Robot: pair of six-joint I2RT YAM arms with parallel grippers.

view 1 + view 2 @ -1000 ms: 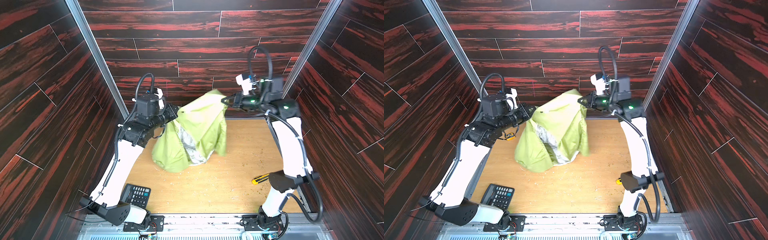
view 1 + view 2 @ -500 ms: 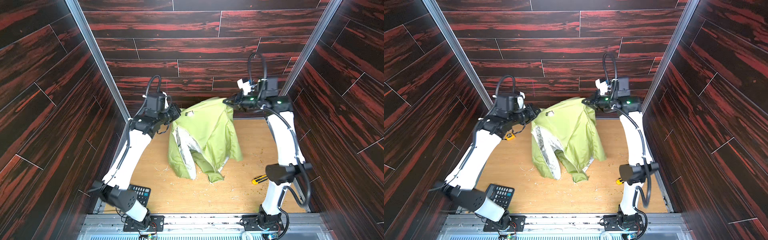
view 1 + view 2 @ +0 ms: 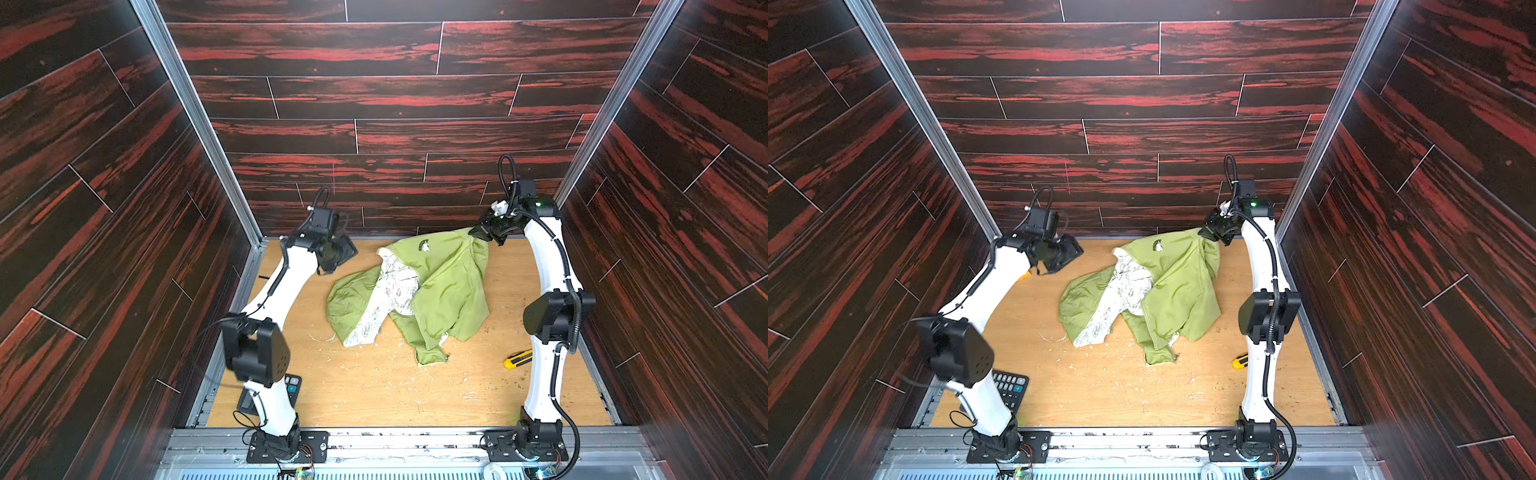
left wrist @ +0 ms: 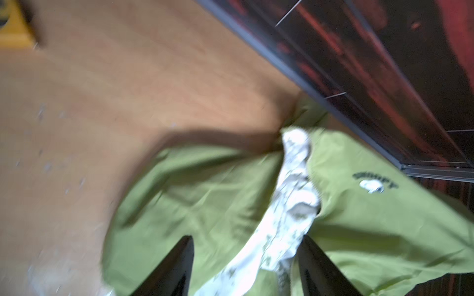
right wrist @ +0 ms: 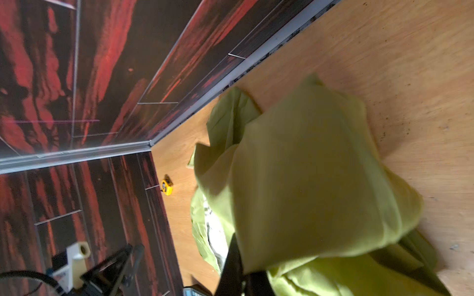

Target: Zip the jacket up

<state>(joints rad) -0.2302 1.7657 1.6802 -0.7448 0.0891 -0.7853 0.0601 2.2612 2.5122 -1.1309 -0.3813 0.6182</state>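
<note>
The lime-green jacket (image 3: 444,286) (image 3: 1177,286) lies crumpled on the wooden table, its white printed lining (image 3: 392,286) showing at the open front and the chest logo (image 3: 424,245) facing up. My right gripper (image 3: 478,232) (image 3: 1205,232) is shut on the jacket's far right corner near the back wall; in the right wrist view green cloth (image 5: 307,179) drapes over the gripper (image 5: 238,247). My left gripper (image 3: 345,254) (image 3: 1074,252) hangs open to the left of the jacket, apart from it. The left wrist view shows that gripper (image 4: 246,237) empty above the jacket (image 4: 205,194).
A yellow utility knife (image 3: 517,359) (image 3: 1239,361) lies by the right arm. A calculator (image 3: 291,386) (image 3: 1011,386) sits at the front left behind the left arm. A yellow tape measure (image 5: 166,185) (image 3: 1024,274) lies at the back left. Dark walls enclose the table.
My left gripper has opened and let go of the jacket. The jacket, held up between both grippers before, has dropped onto the table. The right gripper has lowered, still gripping it.
</note>
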